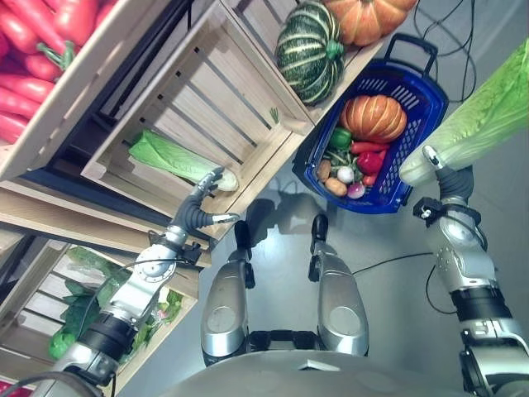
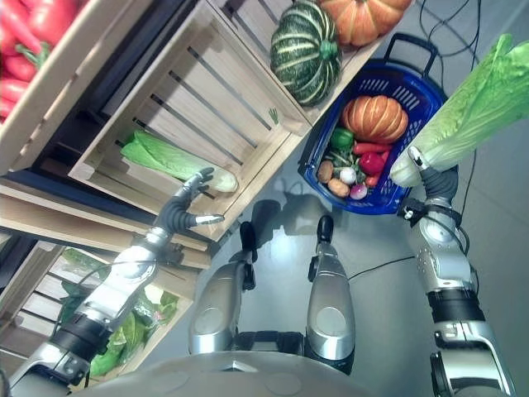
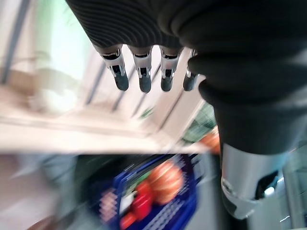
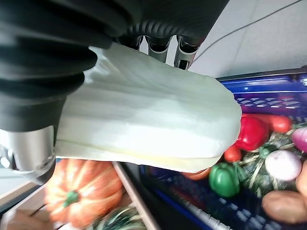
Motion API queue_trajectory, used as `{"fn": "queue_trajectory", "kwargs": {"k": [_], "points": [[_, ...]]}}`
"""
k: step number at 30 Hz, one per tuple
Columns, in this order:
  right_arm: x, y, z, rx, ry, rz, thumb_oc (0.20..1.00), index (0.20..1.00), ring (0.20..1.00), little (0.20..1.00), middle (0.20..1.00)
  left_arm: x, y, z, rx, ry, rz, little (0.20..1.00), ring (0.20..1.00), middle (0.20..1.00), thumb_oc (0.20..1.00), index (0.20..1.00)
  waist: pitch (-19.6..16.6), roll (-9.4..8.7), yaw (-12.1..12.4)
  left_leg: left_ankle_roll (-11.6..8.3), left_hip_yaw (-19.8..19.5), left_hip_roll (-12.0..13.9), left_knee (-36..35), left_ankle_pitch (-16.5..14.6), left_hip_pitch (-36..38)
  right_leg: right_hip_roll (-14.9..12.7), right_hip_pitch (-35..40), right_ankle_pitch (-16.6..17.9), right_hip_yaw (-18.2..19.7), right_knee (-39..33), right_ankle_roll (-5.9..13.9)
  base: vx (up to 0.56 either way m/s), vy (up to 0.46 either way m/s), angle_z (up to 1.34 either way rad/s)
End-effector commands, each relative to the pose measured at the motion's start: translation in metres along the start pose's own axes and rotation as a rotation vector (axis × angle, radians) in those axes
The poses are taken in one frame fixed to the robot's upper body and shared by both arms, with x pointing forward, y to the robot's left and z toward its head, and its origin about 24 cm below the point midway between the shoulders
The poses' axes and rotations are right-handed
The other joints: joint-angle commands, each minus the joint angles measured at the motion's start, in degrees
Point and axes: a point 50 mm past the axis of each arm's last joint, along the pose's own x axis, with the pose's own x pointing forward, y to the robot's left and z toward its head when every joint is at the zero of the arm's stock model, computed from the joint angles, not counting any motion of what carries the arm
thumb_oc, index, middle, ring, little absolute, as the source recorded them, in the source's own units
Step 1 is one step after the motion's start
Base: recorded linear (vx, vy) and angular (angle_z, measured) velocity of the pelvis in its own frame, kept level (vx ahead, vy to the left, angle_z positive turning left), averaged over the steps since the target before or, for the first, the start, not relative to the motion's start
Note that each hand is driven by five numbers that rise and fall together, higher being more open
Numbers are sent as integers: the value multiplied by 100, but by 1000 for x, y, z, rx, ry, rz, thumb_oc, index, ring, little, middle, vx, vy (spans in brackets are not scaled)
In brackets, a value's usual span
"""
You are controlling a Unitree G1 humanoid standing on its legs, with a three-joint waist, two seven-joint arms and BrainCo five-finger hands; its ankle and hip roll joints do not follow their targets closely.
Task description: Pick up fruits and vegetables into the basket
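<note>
— Where is the cabbage point(image 1: 483, 112) held?

— It is gripped in the right hand point(image 2: 436, 184), fingers curled round its pale stem, and is raised just beside the blue basket point(image 1: 417, 91), where a pumpkin point(image 1: 374, 117), peppers and small vegetables are already seen.

— And the left hand point(image 1: 201, 198)?

— It is stretched out with fingers straight and spread at a second cabbage point(image 2: 169, 157) lying in the wooden crate point(image 1: 198, 91).

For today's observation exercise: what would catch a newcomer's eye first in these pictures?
The long pale-green cabbage gripped in the right hand, held up beside the blue basket of vegetables on the floor. Next, the left hand, fingers straight, reaching toward another cabbage lying in a wooden crate.
</note>
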Motion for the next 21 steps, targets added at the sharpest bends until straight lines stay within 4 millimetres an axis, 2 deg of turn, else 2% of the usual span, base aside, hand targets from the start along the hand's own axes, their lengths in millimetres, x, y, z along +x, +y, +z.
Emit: {"fn": "queue_trajectory", "kwargs": {"k": [1,3,4,7,12,14,15,16,21], "points": [[18,-23,44,-13,-164,-92,200,200,200,200,200,-12,-25,-11,-15,36,-106,1000,1000,1000,1000,1000,-177,194,-61,-55,19,231,530,-300,-471,-240,-533,-826,-37,1223,140,-38,40,-7],[21,-26,47,-18,-162,-104,200,200,200,200,200,-12,-31,-13,-7,44,-141,1000,1000,1000,1000,1000,-177,235,-66,-63,34,216,593,-336,-550,-272,-668,-921,-31,1385,128,-14,15,-5],[29,-31,54,-19,-166,-120,200,200,200,200,200,-12,-42,-13,-20,49,-207,1000,1000,1000,1000,1000,-177,348,-63,-70,51,186,655,-312,-756,-292,-950,-1006,-23,1602,83,-35,21,5],[40,-36,69,6,-179,-136,200,200,200,200,200,-11,-53,-13,-59,53,-264,1000,1000,1000,1000,1000,-177,500,-32,-49,67,127,764,-300,-1068,-330,-1362,-1114,9,1900,39,-32,5,11],[54,-36,89,77,-195,-147,200,200,200,200,200,-14,-66,-17,-82,78,-320,1000,1000,1000,1000,1000,-177,633,69,-13,90,76,970,-292,-1654,-373,-2042,-1222,49,2315,-6,-43,-55,4],[59,-36,92,97,-177,-150,200,200,200,200,200,-15,-68,-18,-88,82,-325,1000,1000,1000,1000,1000,-177,670,102,-6,87,62,1028,-287,-1801,-388,-2206,-1237,51,2406,-20,11,-51,6],[63,-38,91,88,-154,-161,200,200,200,200,200,-16,-72,-19,-94,88,-329,1000,1000,1000,1000,1000,-177,695,131,-34,44,32,1093,-434,-1801,-398,-2225,-1429,110,2539,16,52,-69,7],[67,-39,94,83,-137,-166,200,200,200,200,200,-17,-74,-19,-101,88,-326,1000,1000,1000,1000,1000,-177,732,166,-27,32,8,1153,-445,-1931,-402,-2357,-1472,115,2630,-6,52,-76,12],[78,-39,97,155,-43,-146,200,200,200,200,200,-16,-79,-17,-96,76,-332,1000,1000,1000,1000,1000,-177,858,289,-4,21,-22,1283,-433,-2335,-456,-2782,-1537,113,2876,-72,-21,-49,8]]}}
